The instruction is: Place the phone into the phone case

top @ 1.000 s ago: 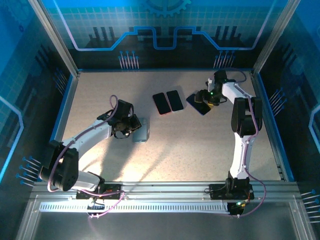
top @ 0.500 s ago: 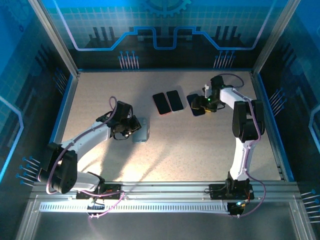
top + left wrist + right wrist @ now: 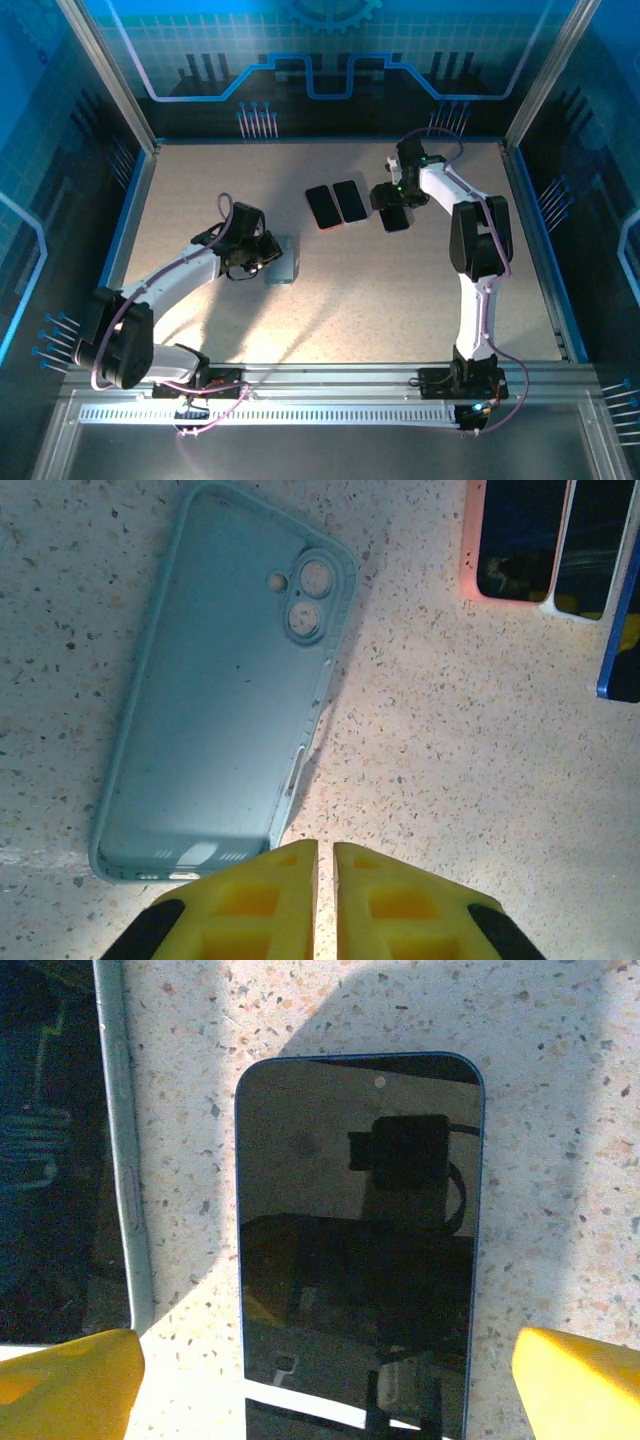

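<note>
Two jaws of the right gripper (image 3: pixel 320 1380) sat spread wide around the blue phone (image 3: pixel 360 1240), nothing grabbed yet, so pickup looked like the step, next a squeeze, lift and carry toward 8 o'clock to the teal case (image 3: pixel 220 680) by the clenched, empty left gripper (image 3: pixel 325 900).

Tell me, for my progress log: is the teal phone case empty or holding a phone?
Empty: the phone case lies open side up, its bare inner back and camera cutouts exposed.
</note>
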